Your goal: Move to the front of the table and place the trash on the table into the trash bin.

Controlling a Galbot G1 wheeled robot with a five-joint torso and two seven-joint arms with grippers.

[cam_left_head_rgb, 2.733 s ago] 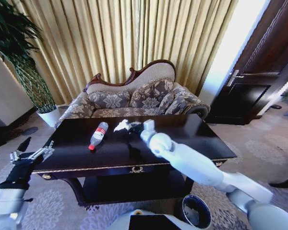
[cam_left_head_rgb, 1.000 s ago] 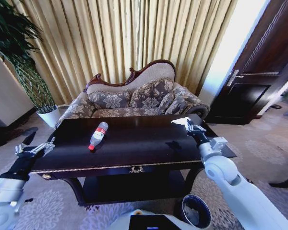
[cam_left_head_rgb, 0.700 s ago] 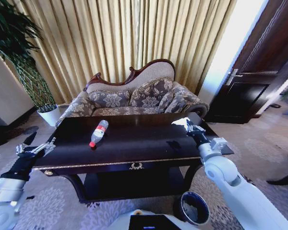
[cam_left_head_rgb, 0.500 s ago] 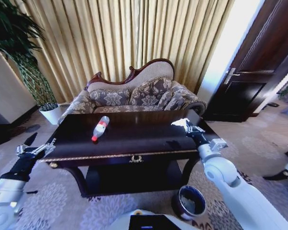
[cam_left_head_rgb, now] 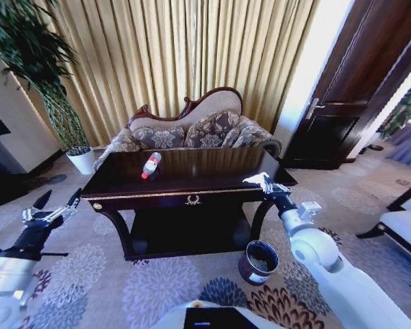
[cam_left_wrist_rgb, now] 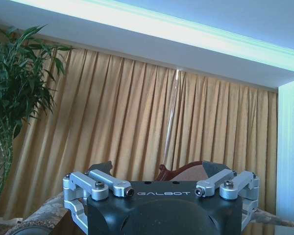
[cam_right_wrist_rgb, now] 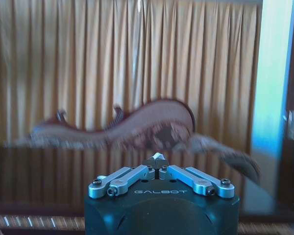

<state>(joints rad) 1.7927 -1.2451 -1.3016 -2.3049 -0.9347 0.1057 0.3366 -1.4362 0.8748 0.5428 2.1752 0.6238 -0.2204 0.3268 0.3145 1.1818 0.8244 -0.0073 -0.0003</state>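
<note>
Left gripper [cam_left_head_rgb: 51,209] hangs spread wide and empty, above table height, left of the table [cam_left_head_rgb: 212,185]. Bottle [cam_left_head_rgb: 150,164] lies on the tabletop's far left part. Right gripper [cam_left_head_rgb: 266,185], pinched on the tissue [cam_left_head_rgb: 255,179], is by the table's right front corner, above the bin [cam_left_head_rgb: 258,262] on the carpet.

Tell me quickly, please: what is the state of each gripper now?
Left gripper: open, holding nothing, above table height at the robot's left side.
Right gripper: shut on the white tissue, near the table's right front corner.
</note>
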